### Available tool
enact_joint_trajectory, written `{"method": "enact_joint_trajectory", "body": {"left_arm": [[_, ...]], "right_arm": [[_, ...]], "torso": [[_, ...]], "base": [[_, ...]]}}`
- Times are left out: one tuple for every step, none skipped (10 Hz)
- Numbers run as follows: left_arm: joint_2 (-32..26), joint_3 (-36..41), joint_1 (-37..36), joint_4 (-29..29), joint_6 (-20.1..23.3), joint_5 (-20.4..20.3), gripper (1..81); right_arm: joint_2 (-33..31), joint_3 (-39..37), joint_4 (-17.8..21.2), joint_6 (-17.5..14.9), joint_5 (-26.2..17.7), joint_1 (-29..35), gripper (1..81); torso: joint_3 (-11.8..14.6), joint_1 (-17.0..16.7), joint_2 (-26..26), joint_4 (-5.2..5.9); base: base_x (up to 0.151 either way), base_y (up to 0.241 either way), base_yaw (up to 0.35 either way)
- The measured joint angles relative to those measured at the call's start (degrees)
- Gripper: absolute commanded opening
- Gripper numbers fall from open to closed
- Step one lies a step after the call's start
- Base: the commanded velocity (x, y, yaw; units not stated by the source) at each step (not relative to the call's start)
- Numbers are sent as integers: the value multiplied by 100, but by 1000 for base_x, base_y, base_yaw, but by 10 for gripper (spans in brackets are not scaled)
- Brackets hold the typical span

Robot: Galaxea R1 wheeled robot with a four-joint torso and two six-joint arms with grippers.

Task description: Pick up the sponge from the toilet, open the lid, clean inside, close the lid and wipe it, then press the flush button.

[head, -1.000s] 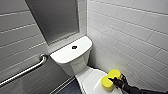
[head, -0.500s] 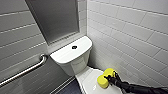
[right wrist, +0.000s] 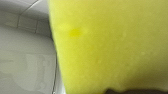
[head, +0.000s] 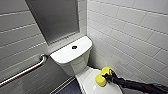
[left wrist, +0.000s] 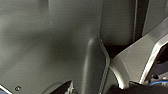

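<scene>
The white toilet (head: pixel 75 62) stands against the back wall, with the small dark flush button (head: pixel 74 47) in the middle of its tank top. Its lid (head: pixel 87 82) is down. My right gripper (head: pixel 108 76) comes in from the right and is shut on the yellow sponge (head: pixel 102 78), which rests on the lid's far right part. In the right wrist view the sponge (right wrist: pixel 112 45) looms large above the glossy white lid (right wrist: pixel 27 62). My left gripper (left wrist: pixel 92 90) is open and holds nothing, facing smooth grey surfaces.
A metal grab bar (head: pixel 25 71) slants along the tiled wall at the left. A white tiled wall (head: pixel 130 32) runs close along the toilet's right side. A grey panel (head: pixel 55 20) sits above the tank. Dark floor (head: pixel 68 88) shows left of the bowl.
My right gripper has slid the sponge a little to the left across the lid. The toilet and the camera have stayed put.
</scene>
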Motion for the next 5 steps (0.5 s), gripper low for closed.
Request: {"method": "enact_joint_trajectory", "body": {"left_arm": [[20,2,1,0,-2,-4,811],[13,0,0,0,-5,-2,811],[17,-2,0,0,-2,-2,811],[15,-2,0,0,0,-2,811],[20,-2,0,0,-2,-2,811]], "right_arm": [[28,-102,2,5,-7,-55,10],[28,-171,5,22,69,-184,10],[15,-171,5,49,235,-324,10],[-46,-52,2,66,400,-401,10],[-179,160,2,73,524,-477,10]], "torso": [[0,0,0,0],[0,0,0,0],[0,0,0,0],[0,0,0,0],[0,0,0,0]], "base": [[0,0,0],[0,0,0],[0,0,0],[0,0,0],[0,0,0]]}}
